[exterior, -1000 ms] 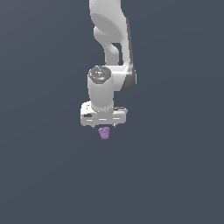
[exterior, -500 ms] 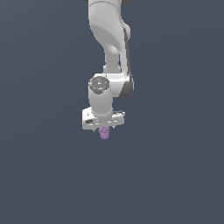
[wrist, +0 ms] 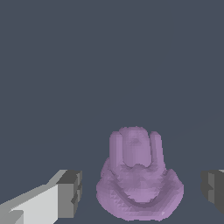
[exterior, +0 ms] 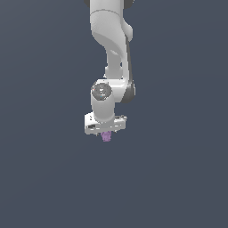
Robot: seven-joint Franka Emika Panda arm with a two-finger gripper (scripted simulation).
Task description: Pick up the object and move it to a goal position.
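Object [wrist: 138, 181], pale purple and lumpy, is seen between the fingers [wrist: 69, 194] of the gripper [exterior: 106, 133], which are spread apart with gaps either side.

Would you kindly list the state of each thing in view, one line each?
Gripper: open, fingers on either side of the object, gaps showing.
Object: between the fingers, not clamped; whether it rests on the surface cannot be told.
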